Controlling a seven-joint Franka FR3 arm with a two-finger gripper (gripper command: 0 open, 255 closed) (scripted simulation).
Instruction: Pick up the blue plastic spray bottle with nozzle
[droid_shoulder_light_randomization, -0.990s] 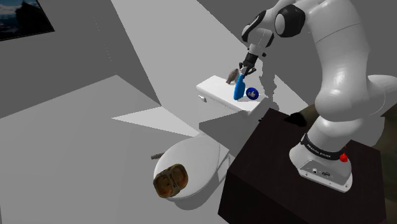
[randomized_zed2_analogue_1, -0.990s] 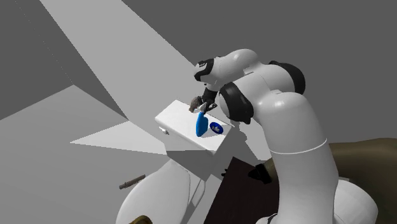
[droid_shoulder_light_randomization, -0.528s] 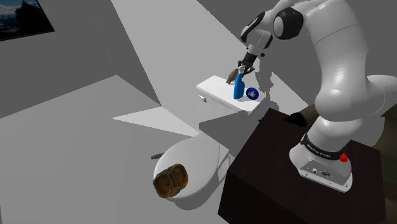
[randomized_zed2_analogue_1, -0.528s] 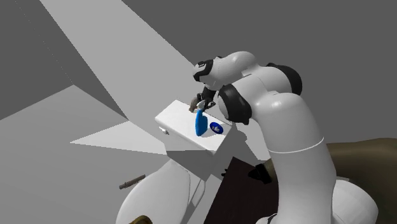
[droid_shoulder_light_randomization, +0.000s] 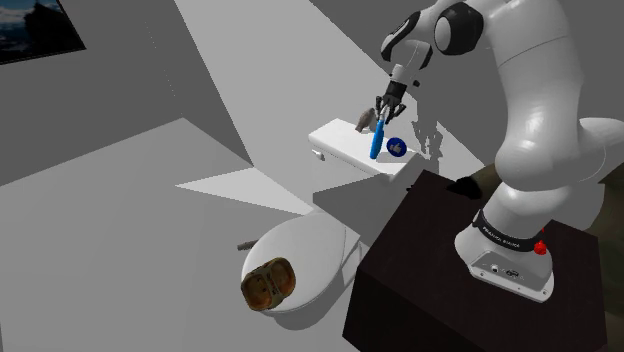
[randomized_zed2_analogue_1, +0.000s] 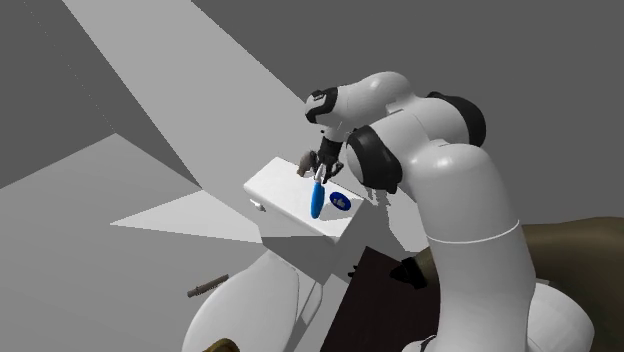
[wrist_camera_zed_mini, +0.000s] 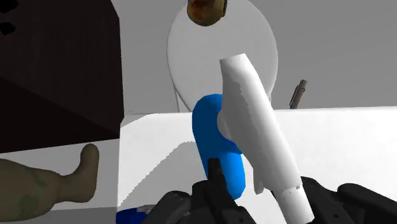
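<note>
- Nearest the wrist camera: gripper (wrist_camera_zed_mini: 264, 186) closed narrowly on the white spray head of the spray bottle (wrist_camera_zed_mini: 218, 143), one of the black fingers (wrist_camera_zed_mini: 215, 175) on each side. Finger bases cut off by the frame edge; contact on the head's far side not traceable.
- Blue body slanting away from the fingers, above the white toilet tank lid (wrist_camera_zed_mini: 343, 146). Base hidden behind the body itself, so cannot tell whether touching the lid or clear of it.
- Just beside the bottle on the same lid: small blue round object (droid_shoulder_light_randomization: 396, 146), markings too small to read; cropped at the edge in the wrist view.
- Close behind the gripper, on the tank lid: small grey-brown item (droid_shoulder_light_randomization: 364, 120), partly covered by the fingers, kind not discernible.
- Beyond the tank: closed toilet lid (droid_shoulder_light_randomization: 310, 240) carrying a brown rounded object (droid_shoulder_light_randomization: 268, 284), nature unclear.
- On the floor near the toilet: thin brownish stick (droid_shoulder_light_randomization: 243, 243), too small to identify.
- Past the dark stand (droid_shoulder_light_randomization: 440, 280): olive-brown form (wrist_camera_zed_mini: 44, 184), cropped, unidentifiable.
- Arm (droid_shoulder_light_randomization: 530, 150): rises from the stand at the shoulder view's lower right, folds over at the top, reaches up and left, wrist turned down, gripper pointing down at the tank lid. Blocks most of the stand in the second exterior view.
</note>
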